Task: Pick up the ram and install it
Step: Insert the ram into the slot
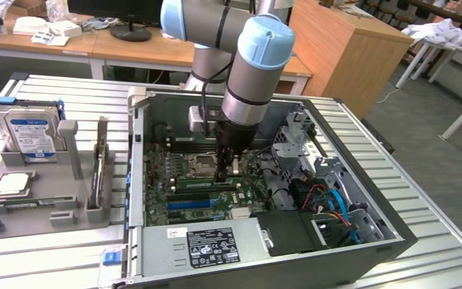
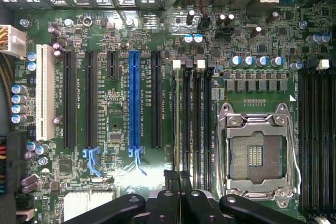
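Claw (image 2: pixel 178 178) pressed together, pinching what looks like the ram (image 2: pixel 178 129) edge-on | ram lined up over memory slots (image 2: pixel 202 129) beside CPU socket (image 2: pixel 255 153) | your pickup done; full seating not yet confirmed.

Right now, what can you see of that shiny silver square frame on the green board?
The shiny silver square metal frame is an empty processor socket. The frame looks like bright steel, with screws near its corners and a thin wire lever along one side. Its middle is a dark square bed with a small gold-coloured patch; no chip sits in it. It lies flat on the green circuit board, between two groups of long black memory slots. Nothing rests on it.
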Robot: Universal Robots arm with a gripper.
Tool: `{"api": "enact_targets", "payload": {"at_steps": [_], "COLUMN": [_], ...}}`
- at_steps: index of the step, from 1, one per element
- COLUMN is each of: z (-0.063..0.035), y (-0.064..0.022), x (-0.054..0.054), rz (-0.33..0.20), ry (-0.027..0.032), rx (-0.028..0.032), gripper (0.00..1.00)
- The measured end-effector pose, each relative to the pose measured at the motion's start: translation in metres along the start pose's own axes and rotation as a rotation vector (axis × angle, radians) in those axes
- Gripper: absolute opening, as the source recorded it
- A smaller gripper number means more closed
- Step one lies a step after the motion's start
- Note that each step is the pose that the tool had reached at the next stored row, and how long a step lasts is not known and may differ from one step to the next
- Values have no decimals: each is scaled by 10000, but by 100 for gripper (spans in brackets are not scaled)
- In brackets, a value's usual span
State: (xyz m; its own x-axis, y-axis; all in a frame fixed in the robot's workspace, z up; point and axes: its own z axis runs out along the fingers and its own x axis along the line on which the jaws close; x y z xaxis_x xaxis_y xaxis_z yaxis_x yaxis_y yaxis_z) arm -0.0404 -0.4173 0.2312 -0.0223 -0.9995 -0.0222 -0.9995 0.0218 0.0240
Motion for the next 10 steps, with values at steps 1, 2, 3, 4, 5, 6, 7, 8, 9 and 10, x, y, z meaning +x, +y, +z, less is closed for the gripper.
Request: {"api": "enact_targets", "payload": {"at_steps": [1,2,3,4,5,6,7,8,9,10], "z": [0,1,2,2,2,2,1,1,1,1], "y": [0,0,1,1,0,0,0,0,0,0], "x": [0,-2,-9,-13,-14,-14,-14,-15,-15,-15], "rz": [1,2,4,3,1,-1,0,-1,1,1], "ry": [0,-2,-4,-4,-2,-2,-2,-1,-2,-1], "rx": [0,1,3,2,2,1,1,1,1,1], "gripper": [11,11,11,11,11,11,11,11,11,11]}}
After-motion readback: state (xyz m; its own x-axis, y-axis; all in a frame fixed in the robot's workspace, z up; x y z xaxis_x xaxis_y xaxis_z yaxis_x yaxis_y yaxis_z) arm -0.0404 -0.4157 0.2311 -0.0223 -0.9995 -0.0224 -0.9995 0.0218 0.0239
